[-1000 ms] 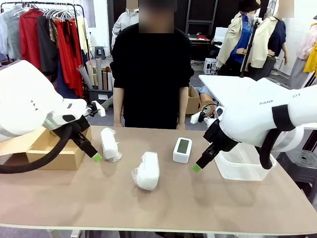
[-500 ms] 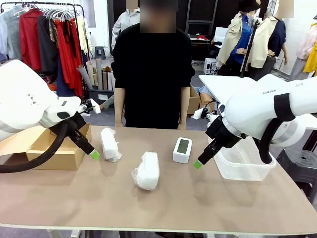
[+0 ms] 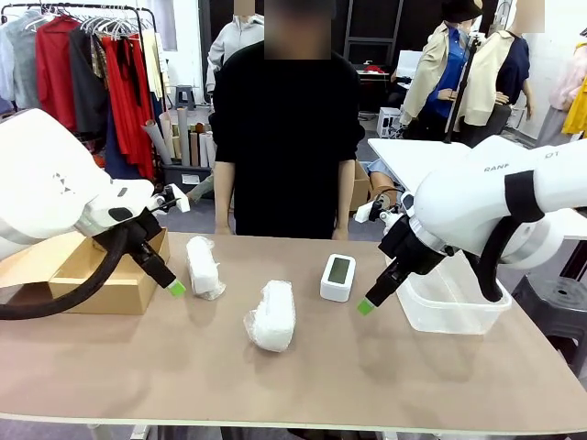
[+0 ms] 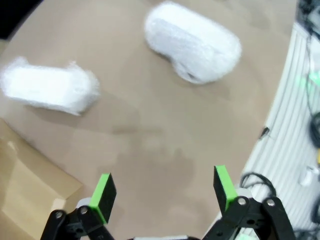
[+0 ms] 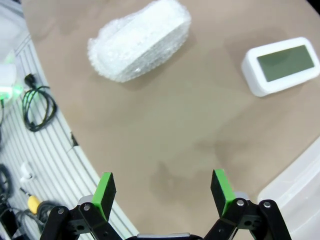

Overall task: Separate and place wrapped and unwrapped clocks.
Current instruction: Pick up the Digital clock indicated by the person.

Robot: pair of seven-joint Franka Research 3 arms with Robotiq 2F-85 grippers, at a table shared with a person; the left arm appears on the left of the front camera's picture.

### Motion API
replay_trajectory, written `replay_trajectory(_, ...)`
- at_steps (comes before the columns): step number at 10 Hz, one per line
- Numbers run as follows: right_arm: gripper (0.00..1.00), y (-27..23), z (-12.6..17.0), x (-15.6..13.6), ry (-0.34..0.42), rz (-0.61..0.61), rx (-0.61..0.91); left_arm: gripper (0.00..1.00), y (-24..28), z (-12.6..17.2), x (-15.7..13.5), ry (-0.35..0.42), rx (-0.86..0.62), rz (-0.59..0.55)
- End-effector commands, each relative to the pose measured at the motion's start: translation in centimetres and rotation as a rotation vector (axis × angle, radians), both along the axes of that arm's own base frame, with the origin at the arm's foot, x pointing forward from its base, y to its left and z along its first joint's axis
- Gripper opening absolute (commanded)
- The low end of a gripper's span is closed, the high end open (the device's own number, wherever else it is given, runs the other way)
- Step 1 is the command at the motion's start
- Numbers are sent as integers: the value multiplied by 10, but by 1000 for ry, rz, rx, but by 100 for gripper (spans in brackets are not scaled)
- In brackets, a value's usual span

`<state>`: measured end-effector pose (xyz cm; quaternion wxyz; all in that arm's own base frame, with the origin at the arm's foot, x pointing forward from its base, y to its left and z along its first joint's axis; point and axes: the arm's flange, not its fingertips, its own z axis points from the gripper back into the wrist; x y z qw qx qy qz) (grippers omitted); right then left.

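Two wrapped clocks, bundles of crinkly white wrap, lie on the table: one at the left (image 3: 203,267), one in the middle (image 3: 272,316). The unwrapped clock (image 3: 337,276), white with a grey-green screen, stands right of them. My left gripper (image 3: 176,289) hovers open just left of the left bundle. The left wrist view shows its jaws (image 4: 165,190) empty, with both bundles (image 4: 50,90) (image 4: 195,42) ahead. My right gripper (image 3: 366,306) hangs open right of the clock. Past its spread, empty jaws (image 5: 165,192) lie the middle bundle (image 5: 142,40) and the clock (image 5: 282,65).
A cardboard box (image 3: 101,275) sits at the table's left end and a clear plastic bin (image 3: 449,298) at the right end. A person in black (image 3: 284,128) stands at the far side, arms down. The table's near edge (image 5: 65,135) runs well clear of my right gripper.
Both arms have drifted only slightly, the right one a little up and toward the bin. The clocks have not moved and both grippers stay open.
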<state>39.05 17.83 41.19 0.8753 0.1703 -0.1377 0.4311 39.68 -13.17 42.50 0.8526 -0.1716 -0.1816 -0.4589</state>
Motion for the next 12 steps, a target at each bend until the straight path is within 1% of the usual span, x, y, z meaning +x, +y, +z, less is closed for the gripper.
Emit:
replay_trajectory(1,100,-5,12,20,104,125,39,100,8,9,14,104,42,-164)
replay_trajectory(2,100,-6,18,24,151,197,53,100,9,10,18,114,52,-230)
replay_trajectory(3,100,-7,25,29,146,240,66,100,13,14,23,87,58,-255)
replay_trajectory(4,100,-9,32,32,132,281,82,100,16,18,27,42,27,-275)
replay_trajectory(5,100,-11,36,34,102,310,91,100,21,21,32,-13,-14,-279)
replay_trajectory(6,100,-13,41,35,52,331,102,100,26,25,36,-85,-52,-273)
replay_trajectory(9,100,-24,60,40,-71,398,206,100,38,36,43,-187,-145,-327)
replay_trajectory(10,100,-27,65,42,-116,402,222,100,41,39,47,-224,-157,-326)
replay_trajectory(11,100,-29,67,44,-148,404,233,100,43,42,52,-251,-156,-320)
replay_trajectory(12,100,-31,69,47,-169,406,248,100,43,44,57,-249,-153,-297)
